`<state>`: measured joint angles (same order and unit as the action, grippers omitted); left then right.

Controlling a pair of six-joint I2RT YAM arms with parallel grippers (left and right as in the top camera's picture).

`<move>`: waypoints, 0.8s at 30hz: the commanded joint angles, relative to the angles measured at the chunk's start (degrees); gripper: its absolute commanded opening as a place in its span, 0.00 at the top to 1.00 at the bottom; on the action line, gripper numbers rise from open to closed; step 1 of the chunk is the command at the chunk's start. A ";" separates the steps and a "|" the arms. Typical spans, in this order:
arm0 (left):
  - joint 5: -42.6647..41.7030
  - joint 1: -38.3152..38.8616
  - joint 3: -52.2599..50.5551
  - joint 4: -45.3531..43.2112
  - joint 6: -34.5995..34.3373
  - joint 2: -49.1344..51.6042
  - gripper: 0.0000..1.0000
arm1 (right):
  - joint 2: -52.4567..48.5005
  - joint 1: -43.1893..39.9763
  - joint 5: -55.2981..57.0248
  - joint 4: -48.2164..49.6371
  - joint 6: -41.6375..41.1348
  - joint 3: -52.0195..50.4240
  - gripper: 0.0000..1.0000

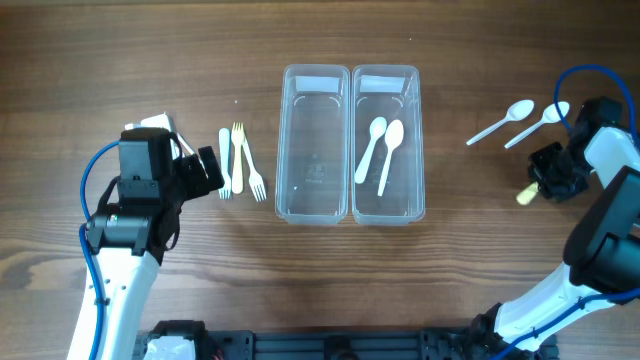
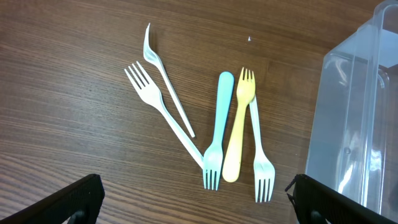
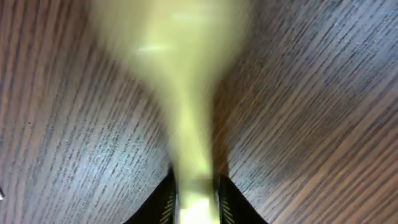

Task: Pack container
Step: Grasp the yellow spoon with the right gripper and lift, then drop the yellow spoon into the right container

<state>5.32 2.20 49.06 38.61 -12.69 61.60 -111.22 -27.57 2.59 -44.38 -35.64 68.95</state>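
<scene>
The forks [image 2: 214,134] lie unpacked on the desk [image 1: 100,60] beside the empty left container [image 1: 284,150], and the left jaws hover over them, spread wide and gripping nothing. The right container [image 1: 421,150] holds two white spoons [image 1: 378,128], and two loose spoons [image 1: 521,110] lie further right. The right jaws, low over the desk, are clenched on a yellow spoon [image 3: 186,106], so most of the packing looks still to do.

Wooden table [image 1: 450,280] — forks [image 1: 240,160] left, clear containers [image 1: 315,150] centre, spoons [image 1: 505,122] right.
</scene>
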 commanded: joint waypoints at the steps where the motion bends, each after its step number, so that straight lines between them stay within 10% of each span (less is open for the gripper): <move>1: 0.76 0.26 1.27 -0.15 0.92 0.07 0.00 | -3.65 0.02 1.70 -0.44 0.42 -1.86 0.87; 15: 0.76 0.26 1.27 -0.15 0.92 0.07 0.00 | 13.49 3.48 -5.18 1.49 4.24 -1.77 0.90; 24: 0.76 0.26 1.27 -0.15 0.92 0.07 0.00 | 30.40 23.87 -13.42 2.23 4.11 -1.77 0.90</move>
<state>5.32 2.20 49.06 38.61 -12.69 61.60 -84.66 -9.65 -7.99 -42.65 -31.81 67.42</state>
